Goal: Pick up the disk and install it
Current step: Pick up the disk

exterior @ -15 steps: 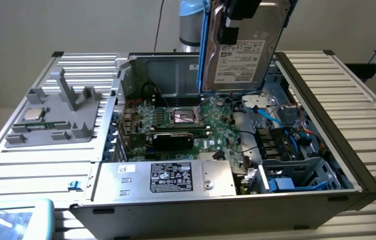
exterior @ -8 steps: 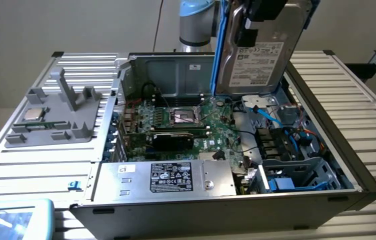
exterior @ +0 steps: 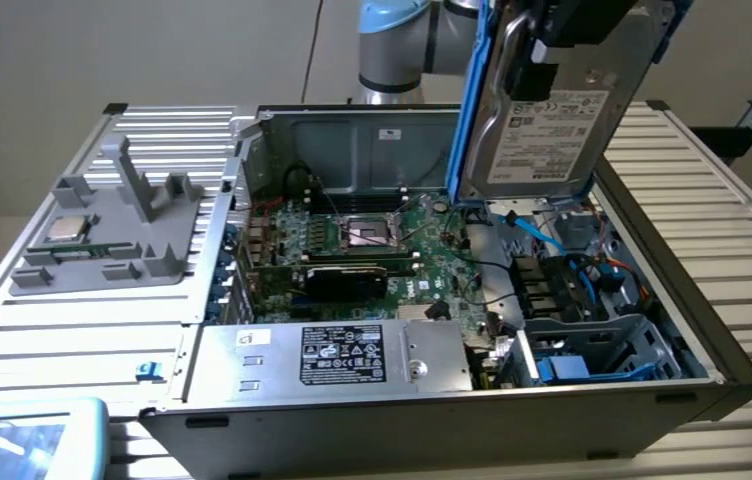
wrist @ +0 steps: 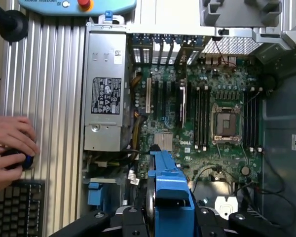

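The disk [exterior: 550, 120], a silver-grey drive with a white label in a bright blue carrier, hangs on edge above the right side of the open computer case [exterior: 696, 300]. My gripper [exterior: 576, 35] is shut on its upper end at the top of the exterior view. In the wrist view the blue carrier [wrist: 170, 187] runs edge-on between my black fingers [wrist: 130, 222], with the gripper [wrist: 170, 222] clamped on it over the motherboard [wrist: 197, 113]. The blue-lined drive bay [exterior: 603, 355] sits in the case's near right corner, below the disk.
A silver power supply box [exterior: 349, 355] with a black label fills the case's near side. A grey fixture [exterior: 109, 235] with a processor chip [exterior: 67, 228] stands on the slatted table on the exterior view's left. A person's hands [wrist: 10, 145] rest by a keyboard [wrist: 17, 207].
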Available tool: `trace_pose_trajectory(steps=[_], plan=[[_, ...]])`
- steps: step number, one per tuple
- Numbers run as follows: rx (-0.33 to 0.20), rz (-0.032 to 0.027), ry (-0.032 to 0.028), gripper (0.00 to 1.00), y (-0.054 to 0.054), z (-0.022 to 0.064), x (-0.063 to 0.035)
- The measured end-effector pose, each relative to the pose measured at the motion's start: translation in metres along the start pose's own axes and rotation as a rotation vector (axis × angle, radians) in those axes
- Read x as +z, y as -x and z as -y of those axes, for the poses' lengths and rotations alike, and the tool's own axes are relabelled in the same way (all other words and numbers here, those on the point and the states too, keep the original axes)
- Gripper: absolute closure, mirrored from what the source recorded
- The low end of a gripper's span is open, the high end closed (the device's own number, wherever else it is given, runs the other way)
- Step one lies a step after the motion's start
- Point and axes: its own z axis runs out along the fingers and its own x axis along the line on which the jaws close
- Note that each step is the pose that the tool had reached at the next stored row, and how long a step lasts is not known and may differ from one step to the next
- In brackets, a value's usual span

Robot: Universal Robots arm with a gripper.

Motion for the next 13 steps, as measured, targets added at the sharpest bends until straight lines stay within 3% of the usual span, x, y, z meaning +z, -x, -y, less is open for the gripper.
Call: trace_pose_trajectory(steps=[13], plan=[[0.000,0.0065,-0.0002,0.63,-0.040,0.0285,-0.0082]])
